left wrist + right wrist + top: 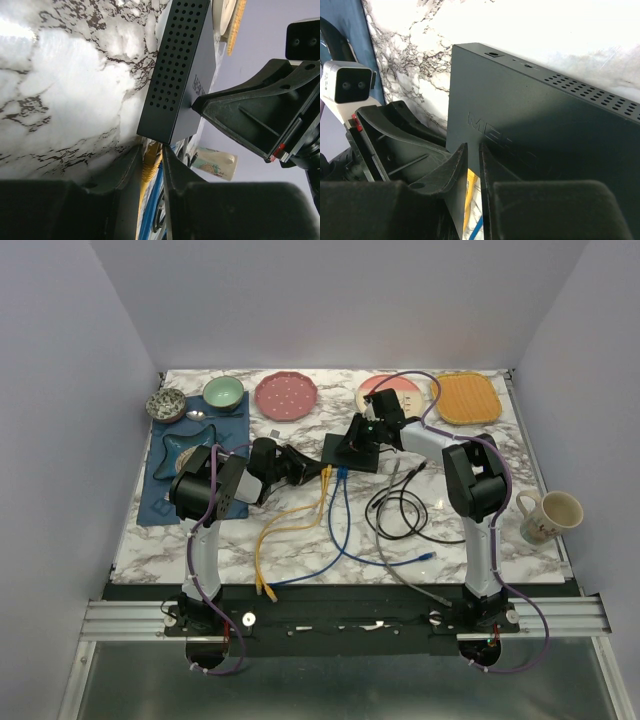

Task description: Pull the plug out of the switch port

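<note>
At the switch (180,75) embossed perhaps MERCURY, left jaws pinch a yellow plug (150,162); right jaws' state unclear.

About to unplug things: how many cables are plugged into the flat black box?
4: two yellow cables and two blue cables, side by side in the flat matte-black switch, at its near edge's left end. Part of that edge is covered; more may be hidden.

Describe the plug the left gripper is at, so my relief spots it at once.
At the middle of the marble table is the black switch. Four plugs, two yellow and two blue, sit side by side in its near edge. Yours is a yellow plug, left of the blue plugs, between the left gripper's fingers.
</note>
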`<action>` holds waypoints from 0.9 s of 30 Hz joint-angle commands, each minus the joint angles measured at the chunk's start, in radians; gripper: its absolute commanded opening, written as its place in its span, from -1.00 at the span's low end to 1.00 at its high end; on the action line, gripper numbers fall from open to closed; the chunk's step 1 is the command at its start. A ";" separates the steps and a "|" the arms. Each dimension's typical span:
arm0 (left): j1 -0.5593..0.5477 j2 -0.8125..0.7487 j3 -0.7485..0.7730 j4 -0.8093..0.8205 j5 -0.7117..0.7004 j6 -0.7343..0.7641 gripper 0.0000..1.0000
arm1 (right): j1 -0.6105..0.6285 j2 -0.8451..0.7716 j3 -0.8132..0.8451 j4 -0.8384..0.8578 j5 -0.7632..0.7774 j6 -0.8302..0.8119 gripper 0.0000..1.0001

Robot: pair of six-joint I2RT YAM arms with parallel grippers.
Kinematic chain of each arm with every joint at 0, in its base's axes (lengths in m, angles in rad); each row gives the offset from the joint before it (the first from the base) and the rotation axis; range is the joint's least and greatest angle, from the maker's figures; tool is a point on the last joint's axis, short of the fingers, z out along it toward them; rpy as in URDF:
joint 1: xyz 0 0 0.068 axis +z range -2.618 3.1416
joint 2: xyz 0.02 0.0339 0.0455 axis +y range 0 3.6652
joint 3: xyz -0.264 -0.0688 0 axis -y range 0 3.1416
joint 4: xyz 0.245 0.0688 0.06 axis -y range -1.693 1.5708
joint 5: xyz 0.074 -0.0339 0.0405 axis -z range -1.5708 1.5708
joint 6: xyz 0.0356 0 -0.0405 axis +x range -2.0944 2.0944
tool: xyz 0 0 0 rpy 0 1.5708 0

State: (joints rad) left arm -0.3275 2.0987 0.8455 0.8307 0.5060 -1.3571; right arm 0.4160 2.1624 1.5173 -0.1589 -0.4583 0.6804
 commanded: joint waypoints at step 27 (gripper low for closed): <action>0.013 0.026 -0.017 0.025 -0.018 -0.013 -1.00 | 0.104 -0.113 -0.114 -0.050 0.127 -0.036 -0.56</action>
State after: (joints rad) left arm -0.3218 2.1067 0.8448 0.8684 0.5072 -1.3769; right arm 0.5224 2.0117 1.3731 -0.1459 -0.3946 0.6712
